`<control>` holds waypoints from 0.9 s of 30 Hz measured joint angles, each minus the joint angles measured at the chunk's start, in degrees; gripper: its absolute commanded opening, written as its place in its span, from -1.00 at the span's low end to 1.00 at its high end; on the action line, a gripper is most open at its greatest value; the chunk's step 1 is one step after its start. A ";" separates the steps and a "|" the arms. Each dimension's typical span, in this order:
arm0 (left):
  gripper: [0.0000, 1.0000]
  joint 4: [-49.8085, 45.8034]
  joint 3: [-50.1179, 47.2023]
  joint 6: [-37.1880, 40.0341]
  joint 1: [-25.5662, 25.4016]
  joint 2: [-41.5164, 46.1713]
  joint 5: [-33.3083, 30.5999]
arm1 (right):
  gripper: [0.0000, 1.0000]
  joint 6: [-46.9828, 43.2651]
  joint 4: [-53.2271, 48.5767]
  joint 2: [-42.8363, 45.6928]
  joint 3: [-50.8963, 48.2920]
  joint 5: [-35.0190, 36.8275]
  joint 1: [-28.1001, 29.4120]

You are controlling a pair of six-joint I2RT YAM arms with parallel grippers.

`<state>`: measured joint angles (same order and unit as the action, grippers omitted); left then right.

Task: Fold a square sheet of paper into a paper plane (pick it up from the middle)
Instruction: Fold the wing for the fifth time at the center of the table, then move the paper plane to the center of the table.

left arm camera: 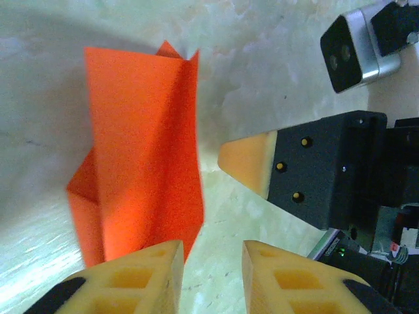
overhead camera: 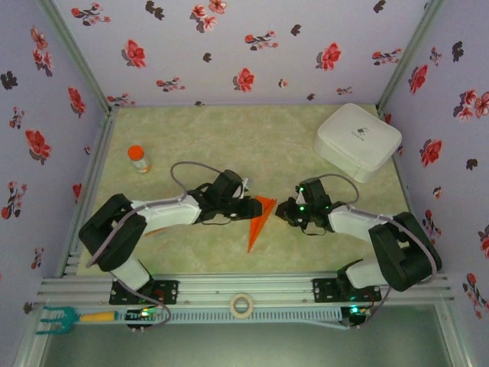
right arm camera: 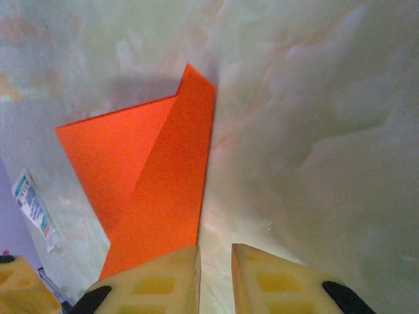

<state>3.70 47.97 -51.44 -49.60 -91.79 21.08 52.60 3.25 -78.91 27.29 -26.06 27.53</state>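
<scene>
The square sheet of paper now lies flat on the table as a slim, pointed, bright orange-red paper plane, between my two grippers. In the left wrist view the plane is up and to the left of my left gripper, whose jaws are apart over bare table. One tan fingertip of the right gripper points in from the right. In the right wrist view the plane runs up from beside the left finger of my right gripper, whose jaws show a narrow gap over bare table. In the top view the left gripper and right gripper flank the wide end.
A white case sits at the back right and a small orange-capped bottle at the back left. A tape roll and a green-headed tool rest on the front rail. A small printed packet lies left of the plane.
</scene>
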 measured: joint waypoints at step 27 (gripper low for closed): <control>-0.32 -0.72 -2.54 0.02 0.98 -7.28 5.90 | -0.55 2.10 2.93 -1.79 -0.04 -0.04 6.14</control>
<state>2.98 45.43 -51.42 -48.62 -99.07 26.98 54.70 6.17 -80.71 27.24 -26.11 33.67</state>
